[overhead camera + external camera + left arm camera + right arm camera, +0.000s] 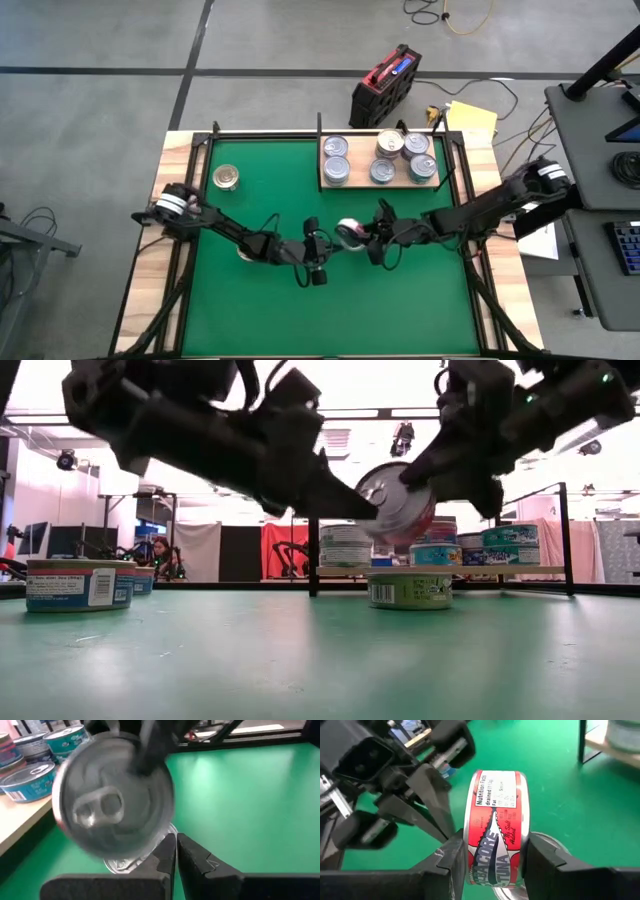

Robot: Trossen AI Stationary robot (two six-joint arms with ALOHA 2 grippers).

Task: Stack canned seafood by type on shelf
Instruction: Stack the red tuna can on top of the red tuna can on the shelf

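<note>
We grip a red-labelled round metal tuna tin in our right gripper mid-mat; left gripper closed, empty. Next: carry it far-right to the pale wooden shelf.

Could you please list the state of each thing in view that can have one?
Right gripper: shut on the red tuna can.
Red tuna can: lifted, tilted on edge.
Left gripper: shut, empty, beside the can.
Shelf: holds cans, some stacked.
Gold-lidded can: upright on the mat.
</note>
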